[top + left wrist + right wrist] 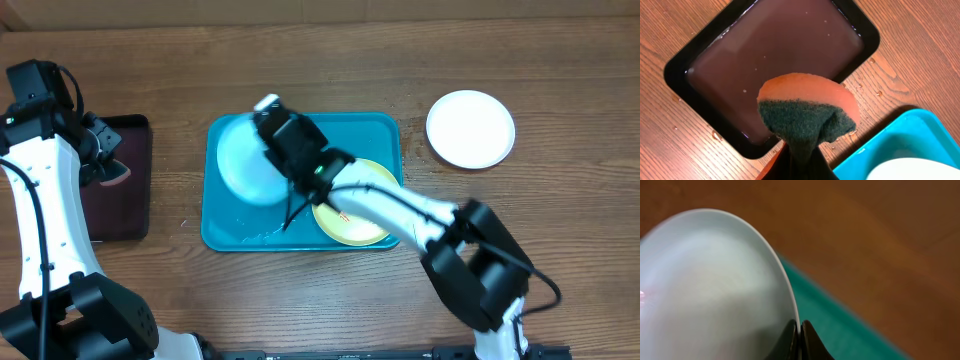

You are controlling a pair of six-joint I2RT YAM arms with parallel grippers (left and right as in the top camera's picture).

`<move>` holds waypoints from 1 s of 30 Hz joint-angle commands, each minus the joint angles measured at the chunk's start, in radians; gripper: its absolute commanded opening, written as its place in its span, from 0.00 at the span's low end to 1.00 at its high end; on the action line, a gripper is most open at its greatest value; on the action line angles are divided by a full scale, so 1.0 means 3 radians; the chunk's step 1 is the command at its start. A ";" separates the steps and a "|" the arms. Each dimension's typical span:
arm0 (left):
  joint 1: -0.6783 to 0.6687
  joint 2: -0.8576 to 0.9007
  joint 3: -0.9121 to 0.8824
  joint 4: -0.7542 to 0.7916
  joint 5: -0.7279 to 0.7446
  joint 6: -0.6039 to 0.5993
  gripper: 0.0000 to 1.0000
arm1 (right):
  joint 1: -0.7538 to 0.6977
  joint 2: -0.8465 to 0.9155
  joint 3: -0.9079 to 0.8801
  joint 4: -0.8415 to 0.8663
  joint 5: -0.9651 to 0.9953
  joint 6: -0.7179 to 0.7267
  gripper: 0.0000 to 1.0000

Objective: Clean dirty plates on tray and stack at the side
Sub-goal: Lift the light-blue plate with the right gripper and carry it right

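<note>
The turquoise tray (pixel 385 135) lies mid-table. My right gripper (pixel 275 150) is shut on the rim of the pale blue plate (pixel 240 160) and holds it tilted over the tray's left half; in the right wrist view the plate (pixel 715 290) fills the left, pinched between the fingers (pixel 800 332). The yellow-green rimmed plate (pixel 365 225) lies in the tray under my right arm, with a red smear. The white plate (pixel 470 128) lies on the table at the right. My left gripper (pixel 800 167) is shut on an orange and green sponge (pixel 807 107) above the dark tray (pixel 775 55).
The dark maroon-black tray (pixel 125 215) holds water at the far left, with drops on the wood around it. The turquoise tray's corner (pixel 900 145) shows at the lower right of the left wrist view.
</note>
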 commanded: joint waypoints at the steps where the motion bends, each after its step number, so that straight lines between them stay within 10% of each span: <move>1: 0.0018 0.0025 0.0005 0.0011 -0.0092 -0.0084 0.04 | 0.0223 -0.0209 0.0072 0.0294 0.1474 -0.1033 0.04; 12: 0.0018 0.0025 0.0005 0.0004 -0.0025 -0.0084 0.04 | 0.0534 -0.0211 0.0071 0.1134 0.2247 -0.2373 0.04; 17: 0.0018 0.0025 0.0005 0.0004 -0.0025 -0.0083 0.04 | 0.0500 -0.0210 0.0065 0.0839 0.2046 -0.1148 0.04; 21: 0.0018 0.0025 0.0005 -0.0001 -0.0010 -0.0083 0.04 | 0.0313 -0.0186 0.0065 -0.0103 0.0707 -0.0642 0.04; 30: 0.0015 0.0025 0.0004 0.0003 0.0062 -0.0081 0.04 | -0.0017 -0.0459 0.0066 -0.0075 0.1376 0.0067 0.04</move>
